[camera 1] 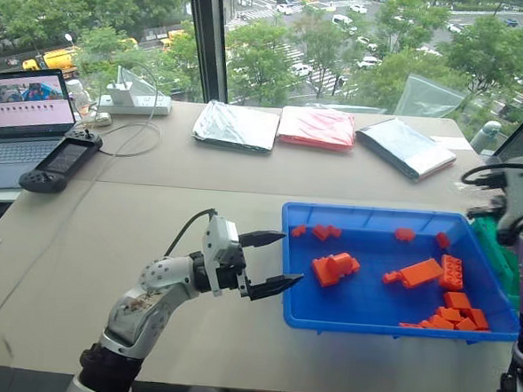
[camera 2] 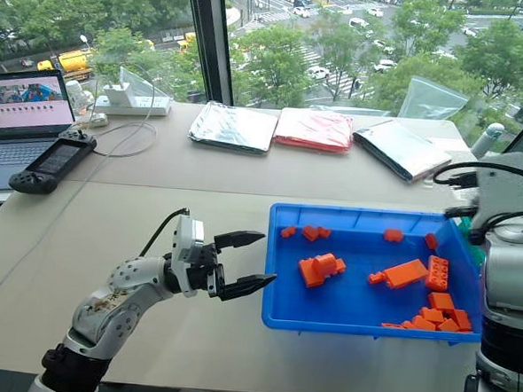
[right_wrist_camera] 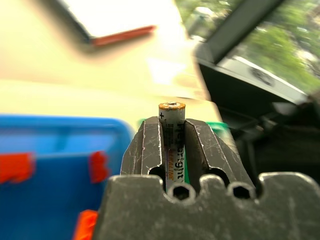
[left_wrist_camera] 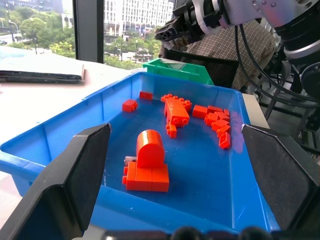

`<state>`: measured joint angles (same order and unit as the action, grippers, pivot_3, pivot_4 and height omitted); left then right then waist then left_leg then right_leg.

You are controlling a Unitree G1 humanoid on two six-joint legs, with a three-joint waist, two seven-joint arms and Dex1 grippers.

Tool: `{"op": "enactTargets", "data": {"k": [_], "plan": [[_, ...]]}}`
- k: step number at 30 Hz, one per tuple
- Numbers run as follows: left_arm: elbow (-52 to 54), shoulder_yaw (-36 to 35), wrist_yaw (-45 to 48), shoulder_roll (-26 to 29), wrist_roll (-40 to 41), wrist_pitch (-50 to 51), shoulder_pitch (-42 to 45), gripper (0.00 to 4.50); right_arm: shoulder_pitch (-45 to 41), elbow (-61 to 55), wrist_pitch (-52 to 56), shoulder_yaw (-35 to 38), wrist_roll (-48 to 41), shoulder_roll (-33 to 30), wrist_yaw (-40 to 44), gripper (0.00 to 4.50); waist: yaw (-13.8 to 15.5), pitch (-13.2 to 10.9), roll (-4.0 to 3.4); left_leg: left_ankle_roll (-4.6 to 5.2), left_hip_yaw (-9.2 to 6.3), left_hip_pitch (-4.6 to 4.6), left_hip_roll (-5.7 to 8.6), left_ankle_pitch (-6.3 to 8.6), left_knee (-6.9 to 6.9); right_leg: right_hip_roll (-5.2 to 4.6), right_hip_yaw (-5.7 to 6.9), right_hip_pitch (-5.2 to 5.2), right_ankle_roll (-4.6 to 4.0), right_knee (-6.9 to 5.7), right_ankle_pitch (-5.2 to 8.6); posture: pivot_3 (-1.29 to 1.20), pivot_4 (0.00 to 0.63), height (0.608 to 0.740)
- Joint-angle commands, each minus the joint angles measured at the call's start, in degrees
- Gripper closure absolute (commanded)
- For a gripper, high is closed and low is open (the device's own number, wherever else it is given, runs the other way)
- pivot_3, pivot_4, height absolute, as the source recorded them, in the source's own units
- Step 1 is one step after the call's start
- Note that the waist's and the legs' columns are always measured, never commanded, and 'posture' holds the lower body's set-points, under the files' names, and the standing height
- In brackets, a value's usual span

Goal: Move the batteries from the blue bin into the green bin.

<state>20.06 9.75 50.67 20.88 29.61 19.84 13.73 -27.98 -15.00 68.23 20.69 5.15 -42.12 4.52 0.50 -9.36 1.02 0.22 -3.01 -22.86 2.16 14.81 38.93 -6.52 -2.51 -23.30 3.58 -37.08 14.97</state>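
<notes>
While the right gripper (right_wrist_camera: 172, 137) stands clamped on a single battery (right_wrist_camera: 172, 131), the cell sits upright between the two fingers with its orange-ringed positive end above the fingertips. Beyond that gripper, at about 9 o'clock in the right wrist view, lies the blue bin (right_wrist_camera: 55, 135); a green edge shows just behind the fingers.

The left gripper (camera 1: 270, 261) hangs with its fingers spread wide and nothing between them, its tips just at the blue bin's (camera 1: 285, 269) 9 o'clock wall. Inside the tray lie orange bricks (camera 1: 335, 268), one cluster near the centre, a flat group toward 3 o'clock, and a heap at the 5 o'clock corner. The green bin (camera 1: 496, 250) stands touching the tray's 3 o'clock wall.

At 12 o'clock on the table (camera 1: 153, 234) lie three flat pouches (camera 1: 316, 127). A laptop (camera 1: 22, 115) and a handheld controller (camera 1: 61, 161) sit at 10 o'clock.
</notes>
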Motion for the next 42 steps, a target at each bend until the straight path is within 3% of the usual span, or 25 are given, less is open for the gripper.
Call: {"op": "enactTargets", "data": {"k": [1, 6, 21, 23, 33, 42], "plan": [[1.7, -0.6, 0.6, 0.1, 1.1, -0.7, 0.7, 0.00, -0.3, 0.1, -5.8, 5.3, 3.1, 3.4, -7.1, 4.25, -0.3, 0.0, -0.02, 0.00, 0.02, 0.00, 0.00, 0.00, -0.01, 0.00, -0.02, 0.00, 0.00, 0.01, 0.00, 0.00, 0.150, 0.740], [1.7, -0.9, 0.5, 0.2, 1.1, -0.7, 0.7, 0.00, -2.2, 3.2, -10.3, 6.3, 3.2, 6.8, -10.3, 4.25, -1.2, 0.0, -0.07, 0.00, 0.04, 0.05, -0.03, -0.01, 0.00, 0.04, -0.07, 0.02, 0.00, -0.01, 0.00, 0.00, 0.150, 0.740], [0.8, -1.4, 0.7, -1.0, 1.1, -2.1, 1.0, 0.00, -1.7, 8.0, -15.1, 4.7, 6.6, 5.1, -12.8, 4.25, -1.3, 0.1, -0.11, 0.01, 0.05, 0.06, -0.03, 0.00, -0.01, 0.05, -0.07, 0.05, 0.00, 0.00, 0.00, 0.00, 0.150, 0.740], [0.8, -1.4, 0.7, -1.0, 1.0, -2.1, 1.0, 0.00, -1.6, 8.4, -15.6, 4.6, 6.7, 5.0, -13.0, 3.25, -1.3, 0.1, -0.11, 0.01, 0.05, 0.06, -0.03, 0.00, -0.01, 0.04, -0.07, 0.05, 0.00, 0.00, 0.00, 0.00, 0.150, 0.740], [0.7, -1.9, 1.1, -0.5, 1.1, -2.1, 1.4, 0.00, -2.4, 7.7, -21.3, 5.1, 6.0, 4.8, -13.5, 0.03, -1.4, 0.1, -0.11, 0.01, 0.05, 0.06, -0.03, 0.00, 0.00, 0.04, -0.07, 0.05, 0.00, 0.00, 0.00, 0.00, 0.150, 0.740], [0.2, -2.0, 1.4, -0.5, 1.0, -2.3, 1.9, 0.00, -4.3, 5.2, -24.2, 5.1, 2.0, 5.4, -7.9, 0.03, -1.4, 0.1, -0.11, 0.01, 0.04, 0.07, -0.04, 0.00, -0.01, 0.06, -0.06, 0.05, 0.00, 0.00, 0.00, 0.00, 0.150, 0.740]]}}
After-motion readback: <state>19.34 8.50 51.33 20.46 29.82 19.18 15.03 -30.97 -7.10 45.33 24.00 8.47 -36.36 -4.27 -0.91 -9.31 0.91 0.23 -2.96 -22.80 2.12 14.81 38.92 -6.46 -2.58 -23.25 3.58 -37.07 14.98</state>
